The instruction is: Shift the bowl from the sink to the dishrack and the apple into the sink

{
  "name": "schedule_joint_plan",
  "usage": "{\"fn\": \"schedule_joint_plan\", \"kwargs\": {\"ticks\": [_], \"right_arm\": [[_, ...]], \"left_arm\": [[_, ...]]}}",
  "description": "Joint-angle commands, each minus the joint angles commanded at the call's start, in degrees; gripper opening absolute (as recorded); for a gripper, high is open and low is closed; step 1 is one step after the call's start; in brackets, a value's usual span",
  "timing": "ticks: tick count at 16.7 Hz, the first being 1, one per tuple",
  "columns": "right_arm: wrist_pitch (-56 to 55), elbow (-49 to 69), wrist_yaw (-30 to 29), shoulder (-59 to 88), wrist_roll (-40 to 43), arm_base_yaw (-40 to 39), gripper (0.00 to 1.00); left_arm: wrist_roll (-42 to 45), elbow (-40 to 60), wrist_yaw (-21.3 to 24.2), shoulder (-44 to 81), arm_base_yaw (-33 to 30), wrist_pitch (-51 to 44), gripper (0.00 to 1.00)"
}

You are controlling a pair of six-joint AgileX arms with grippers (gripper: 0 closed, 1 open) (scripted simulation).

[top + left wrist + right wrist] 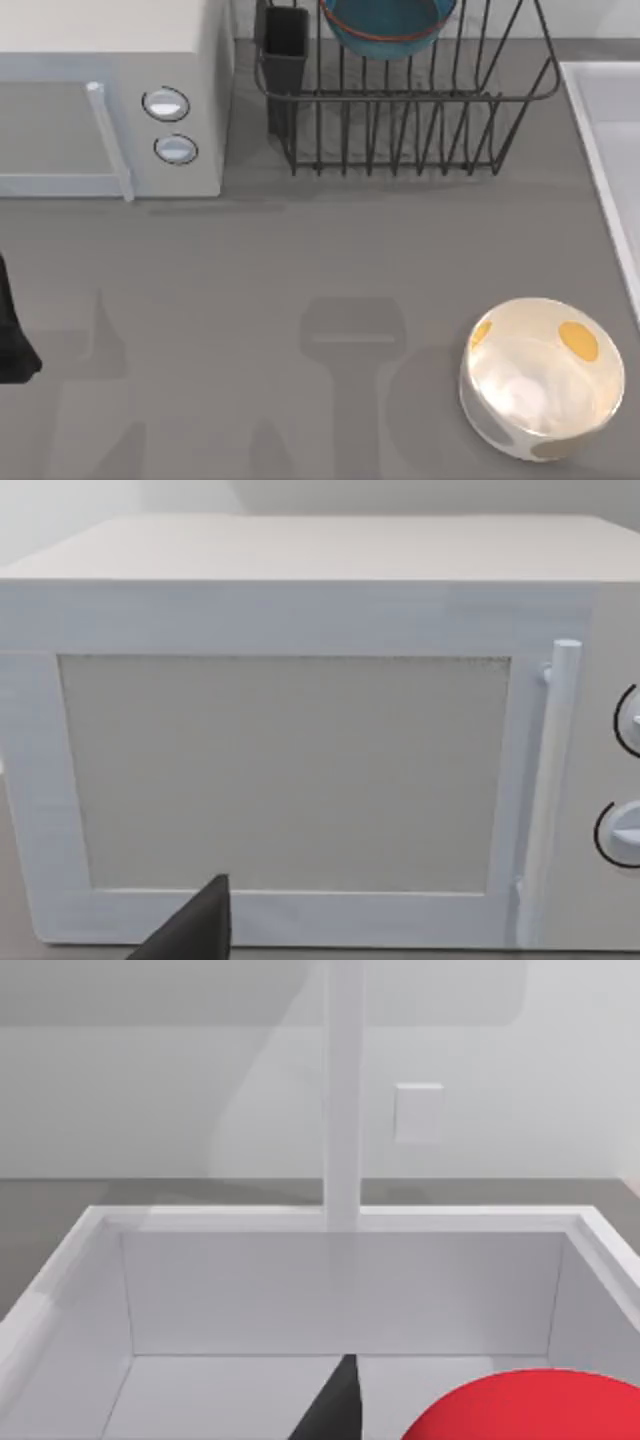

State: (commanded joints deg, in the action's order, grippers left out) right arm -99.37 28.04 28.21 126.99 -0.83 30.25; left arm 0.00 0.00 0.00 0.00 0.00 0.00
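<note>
The teal-blue bowl [388,28] already sits in the dark wire dishrack [400,110] at the far side of the tabletop [300,260], just beside the rack's black utensil cup [285,45], so the first half of the job looks done and the apple step appears to be in hand. In the right wrist view the red apple [530,1408] looms close under the camera, over the pale basin of the sink [330,1290], next to a dark fingertip of the right hand [335,1405]; whether that hand is gripping the apple or has let it go I cannot tell. If it is carried, the next move calls for opening over the basin floor, well inside the raised rim, low enough that the round fruit does not bounce or roll hard against a wall. In the top view the sink's rim [590,130] runs along the right edge. The left arm is parked at the left edge of the tabletop, its left hand [195,930] facing the white microwave [300,750]; its fingers' state I cannot tell. A white bowl with orange and grey spots [542,378] lies near the sink. The tabletop is matte grey; behind the sink stand a white faucet post [343,1090] and a pale wall with a small square plate [418,1113].
</note>
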Motion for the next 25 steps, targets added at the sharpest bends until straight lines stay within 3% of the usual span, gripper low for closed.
{"fn": "schedule_joint_plan", "kwargs": {"ticks": [7,18,25], "right_arm": [[0.00,0.00,0.00,0.00,0.00,0.00,0.98],[0.53,-0.22,-0.23,-0.40,-0.08,-0.05,1.00],[18.06,-7.08,-5.79,-17.61,-2.32,-3.41,1.00]], "left_arm": [[0.00,0.00,0.00,0.00,0.00,0.00,1.00],[0.00,0.00,0.00,0.00,0.00,0.00,1.00],[0.00,0.00,0.00,0.00,0.00,0.00,1.00]]}}
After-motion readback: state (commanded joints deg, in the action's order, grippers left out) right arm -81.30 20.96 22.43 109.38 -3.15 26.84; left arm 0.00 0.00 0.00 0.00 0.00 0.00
